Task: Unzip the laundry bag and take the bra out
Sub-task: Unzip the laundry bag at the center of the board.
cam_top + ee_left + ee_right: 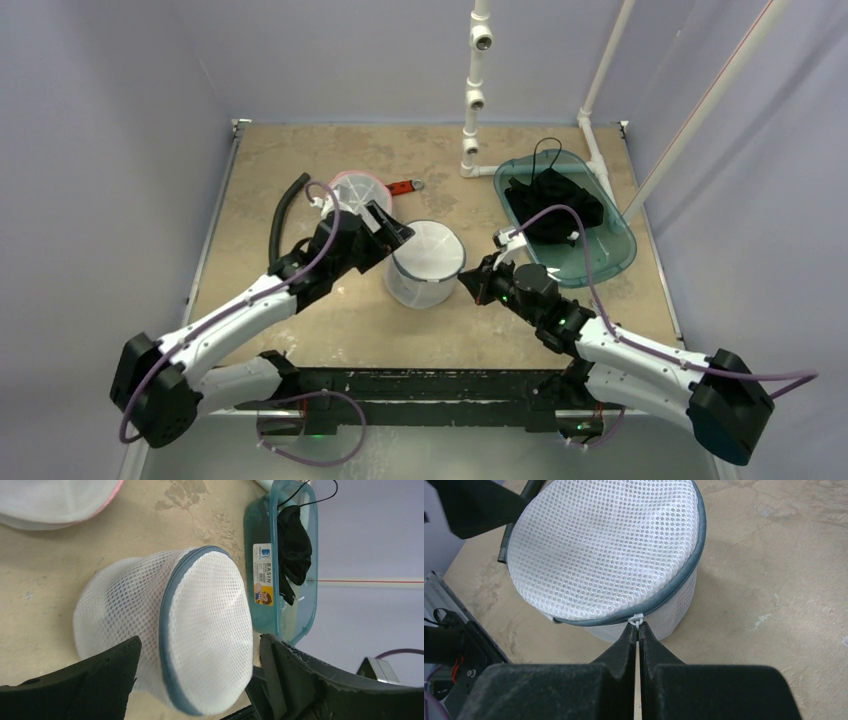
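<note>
A white mesh laundry bag [425, 262], a short cylinder with a grey-blue zipper round its lid, stands mid-table; it also shows in the left wrist view [200, 630] and the right wrist view [604, 545]. Its zipper looks closed and what is inside is hidden. My right gripper [638, 626] is shut on the white zipper pull [636, 618] at the bag's near right side [478, 278]. My left gripper [200, 652] is open, its fingers above and beside the bag's left side [388, 232]. I cannot tell whether they touch the mesh.
A teal plastic basin [585, 250] with black garments [555, 205] sits at the right. A second white bag with a pink rim [355, 188], a black hose [283, 215] and a red tool [405, 186] lie behind the left arm. White pipes [472, 100] stand at the back.
</note>
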Available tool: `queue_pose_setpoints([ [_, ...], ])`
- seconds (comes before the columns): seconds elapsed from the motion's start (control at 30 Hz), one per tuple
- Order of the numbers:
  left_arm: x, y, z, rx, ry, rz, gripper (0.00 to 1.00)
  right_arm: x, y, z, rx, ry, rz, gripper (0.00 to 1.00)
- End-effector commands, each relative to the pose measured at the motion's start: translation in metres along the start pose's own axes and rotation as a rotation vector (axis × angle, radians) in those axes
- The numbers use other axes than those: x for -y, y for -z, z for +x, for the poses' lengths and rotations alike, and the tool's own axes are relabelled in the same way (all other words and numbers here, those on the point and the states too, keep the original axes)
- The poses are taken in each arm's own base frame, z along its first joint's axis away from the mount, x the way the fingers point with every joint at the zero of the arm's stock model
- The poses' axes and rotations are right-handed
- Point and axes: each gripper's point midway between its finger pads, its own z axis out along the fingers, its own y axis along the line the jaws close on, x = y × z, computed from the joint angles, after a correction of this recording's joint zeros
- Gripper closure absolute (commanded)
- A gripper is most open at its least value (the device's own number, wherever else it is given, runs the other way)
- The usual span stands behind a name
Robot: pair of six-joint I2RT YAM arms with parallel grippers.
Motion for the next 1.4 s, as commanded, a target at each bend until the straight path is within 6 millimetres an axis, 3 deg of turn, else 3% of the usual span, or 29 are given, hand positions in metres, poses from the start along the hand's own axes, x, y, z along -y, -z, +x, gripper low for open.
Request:
queue_pose_setpoints([
  [0.0, -0.020, 0.036, -0.003, 0.034, 0.034, -0.052, 0.13, -0.005, 0.000, -0.016, 0.045, -0.007, -0.009, 1.00],
  [0.17, -0.032, 0.063, 0.012, 0.031, 0.191, -0.067, 0.13, -0.001, -0.006, -0.012, 0.042, -0.007, 0.003, 1.00],
  [0.27, -0.008, 0.074, 0.030, 0.010, 0.278, 0.042, 0.11, 0.000, -0.009, -0.009, 0.038, -0.004, 0.009, 1.00],
  [0.33, 0.009, 0.077, 0.038, 0.044, 0.247, 0.052, 0.10, 0.000, -0.011, -0.009, 0.038, -0.009, 0.011, 1.00],
  [0.47, 0.033, 0.058, 0.078, 0.013, 0.209, 0.058, 0.09, -0.001, -0.013, -0.009, 0.035, -0.018, 0.007, 1.00],
  [0.53, 0.035, 0.046, 0.089, 0.012, 0.224, 0.055, 0.11, -0.002, -0.012, -0.011, 0.038, -0.018, 0.005, 1.00],
  [0.8, 0.042, 0.019, 0.085, 0.105, 0.267, 0.041, 0.27, -0.010, -0.008, -0.012, 0.027, -0.006, -0.033, 1.00],
  [1.0, 0.031, 0.000, 0.087, 0.120, 0.268, -0.003, 0.42, -0.023, -0.003, -0.011, 0.016, 0.039, -0.107, 1.00],
  [1.23, 0.020, -0.004, 0.072, 0.153, 0.270, -0.024, 0.61, -0.046, 0.005, -0.013, 0.029, 0.071, -0.229, 1.00],
  [1.37, 0.017, -0.003, 0.061, 0.169, 0.253, -0.025, 0.80, -0.049, 0.006, -0.012, 0.023, 0.088, -0.226, 1.00],
])
